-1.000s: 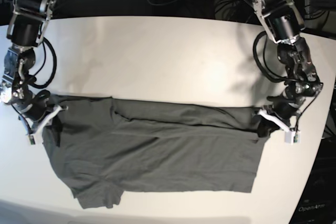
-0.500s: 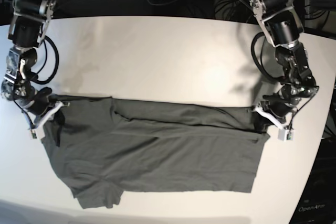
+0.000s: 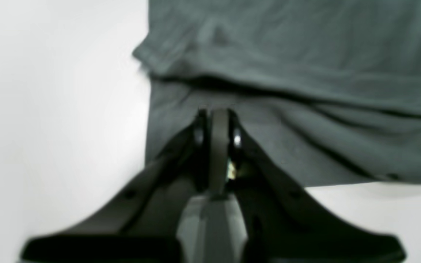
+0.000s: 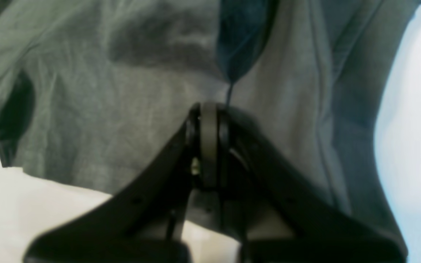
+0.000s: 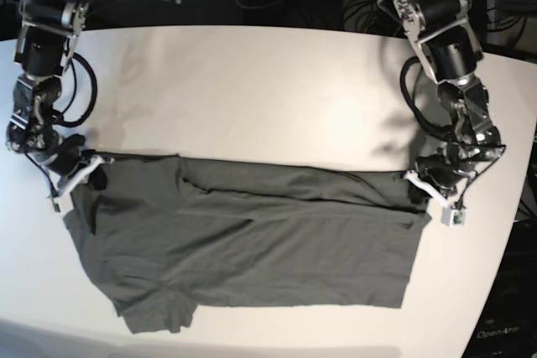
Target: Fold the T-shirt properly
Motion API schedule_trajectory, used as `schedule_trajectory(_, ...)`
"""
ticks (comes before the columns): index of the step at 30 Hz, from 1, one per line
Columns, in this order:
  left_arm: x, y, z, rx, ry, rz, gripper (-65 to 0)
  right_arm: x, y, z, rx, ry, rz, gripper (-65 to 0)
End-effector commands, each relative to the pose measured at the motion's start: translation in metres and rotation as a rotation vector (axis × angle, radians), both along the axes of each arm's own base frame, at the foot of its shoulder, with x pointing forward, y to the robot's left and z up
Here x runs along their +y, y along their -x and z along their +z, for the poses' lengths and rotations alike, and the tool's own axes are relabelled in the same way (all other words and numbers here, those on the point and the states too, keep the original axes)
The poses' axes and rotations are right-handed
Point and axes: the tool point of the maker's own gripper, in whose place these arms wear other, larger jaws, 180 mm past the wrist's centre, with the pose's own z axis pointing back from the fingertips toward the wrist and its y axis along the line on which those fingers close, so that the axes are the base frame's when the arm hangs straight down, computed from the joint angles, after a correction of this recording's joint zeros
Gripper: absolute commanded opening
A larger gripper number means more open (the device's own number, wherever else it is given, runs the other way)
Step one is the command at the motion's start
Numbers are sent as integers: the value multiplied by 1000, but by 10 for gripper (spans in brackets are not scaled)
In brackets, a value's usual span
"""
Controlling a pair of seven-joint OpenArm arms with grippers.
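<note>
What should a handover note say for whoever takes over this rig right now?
Left gripper: jaws shut empty over the T-shirt, just inside its far edge at the hem end.
Right gripper: jaws shut empty, just inside the T-shirt's far edge at the sleeve end.
T-shirt: spread lengthwise on the white table, far long edge already doubled over, one sleeve sticking out at the near corner.
Done: both shut grippers lowered to the cloth, neither end gripped.
Left: probably grip the edge and carry it across, tuck the sleeve, finish the folds.

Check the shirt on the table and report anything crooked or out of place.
The T-shirt lies askew: its far edge slants, and one sleeve sticks out crumpled at the near corner. Nothing looks torn or spilled.
</note>
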Motion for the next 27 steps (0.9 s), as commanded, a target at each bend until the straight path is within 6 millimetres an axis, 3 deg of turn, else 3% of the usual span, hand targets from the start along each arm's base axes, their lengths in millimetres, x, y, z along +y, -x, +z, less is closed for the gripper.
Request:
schedule_trajectory(1,4,-18,23,-77,1,4,-627,-9,-6,12,-25,22,12,-643)
schedule_trajectory(9,4,-8,3,-9,-28,-15,-627,-11,9,0,12,25,12,-643)
schedule_trajectory(20,11,0,-7,37,-71,-17,-627,-10,38,-22,73,19,8,-643)
schedule_trajectory(27,24,25,-19,77,-114,-21,-627,-11,59,-36,116,17,6,-643)
